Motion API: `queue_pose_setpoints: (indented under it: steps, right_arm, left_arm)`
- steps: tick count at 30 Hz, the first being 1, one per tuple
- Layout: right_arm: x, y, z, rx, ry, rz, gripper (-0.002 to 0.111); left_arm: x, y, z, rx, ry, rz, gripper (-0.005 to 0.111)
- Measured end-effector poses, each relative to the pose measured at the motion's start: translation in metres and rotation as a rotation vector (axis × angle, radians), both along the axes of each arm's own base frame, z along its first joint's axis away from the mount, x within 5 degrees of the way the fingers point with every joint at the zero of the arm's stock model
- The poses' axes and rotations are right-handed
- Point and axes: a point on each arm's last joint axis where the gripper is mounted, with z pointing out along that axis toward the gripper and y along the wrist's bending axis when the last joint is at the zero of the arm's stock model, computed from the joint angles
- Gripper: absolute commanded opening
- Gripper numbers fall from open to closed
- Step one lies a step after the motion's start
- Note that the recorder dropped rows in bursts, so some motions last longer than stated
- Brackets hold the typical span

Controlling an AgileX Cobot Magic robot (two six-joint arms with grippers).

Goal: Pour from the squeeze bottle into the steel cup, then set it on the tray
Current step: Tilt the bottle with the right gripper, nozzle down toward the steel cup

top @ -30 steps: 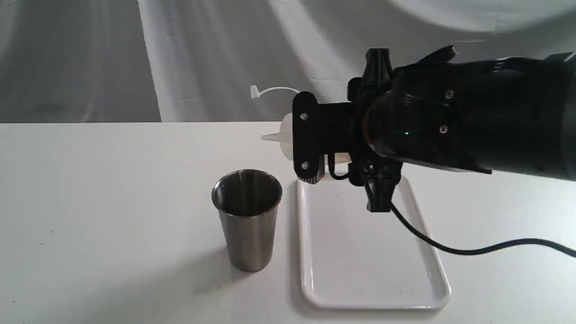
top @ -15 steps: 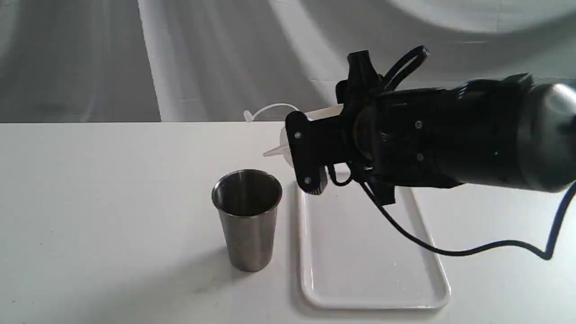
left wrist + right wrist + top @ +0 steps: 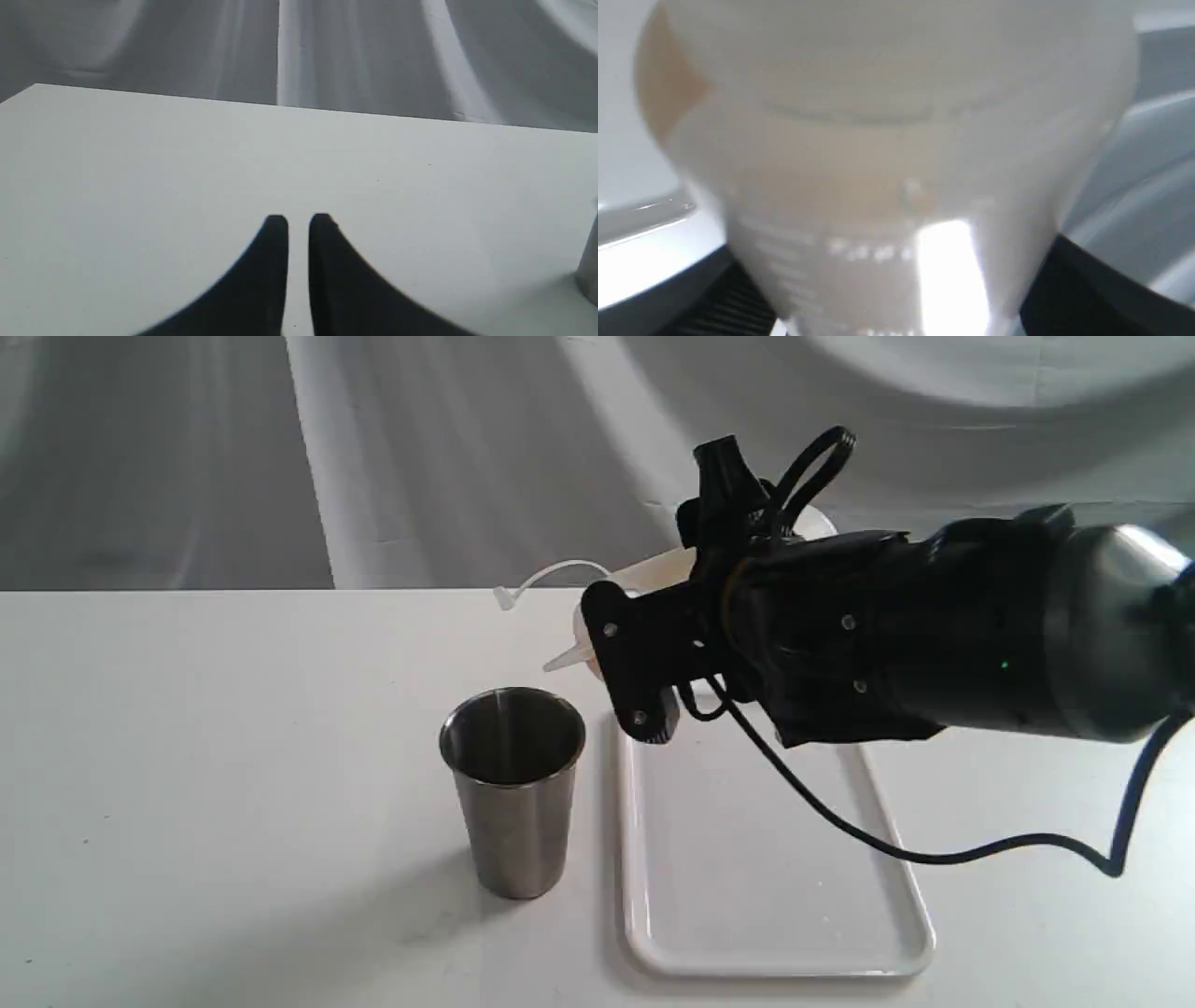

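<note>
Tilted further than a second ago, right gripper (image 3: 627, 649) — clenched on the squeeze bottle (image 3: 581, 633) — points its nozzle downward, seemingly just short of the steel cup (image 3: 512, 784).

Item count:
- bottle (image 3: 653, 571): 1
- cup (image 3: 513, 784): 1
- tray (image 3: 775, 868): 1
- desk (image 3: 233, 756): 1
- pincers: 2, the left pincer (image 3: 298, 224) and the right pincer (image 3: 627, 658) (only the right one shows in the exterior view)
- cable (image 3: 840, 826): 1, black

Vessels in all: 2, bottle and cup.
</note>
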Motion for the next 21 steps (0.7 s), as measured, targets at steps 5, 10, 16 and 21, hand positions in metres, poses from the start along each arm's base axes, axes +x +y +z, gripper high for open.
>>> queue_pose_setpoints:
  steps: [5,10,16,21]
  right_arm:
    - [0.0010,0.0005,0.0018,-0.028,-0.018,0.021,0.000]
    - [0.0025,0.0012,0.0047,-0.067,-0.047,0.048,0.000]
    - [0.0031,0.0019,0.0058,-0.078,-0.059,0.060,0.000]
    - [0.0086,0.0052,0.0067,-0.078,-0.075,0.065,0.000]
  left_arm:
    - [0.0000,0.0000,0.0000,0.000,0.000,0.000,0.008]
    - [0.0000,0.0000,0.0000,0.000,0.000,0.000,0.008]
    - [0.0000,0.0000,0.0000,0.000,0.000,0.000,0.008]
    - [0.0000,0.0000,0.0000,0.000,0.000,0.000,0.008]
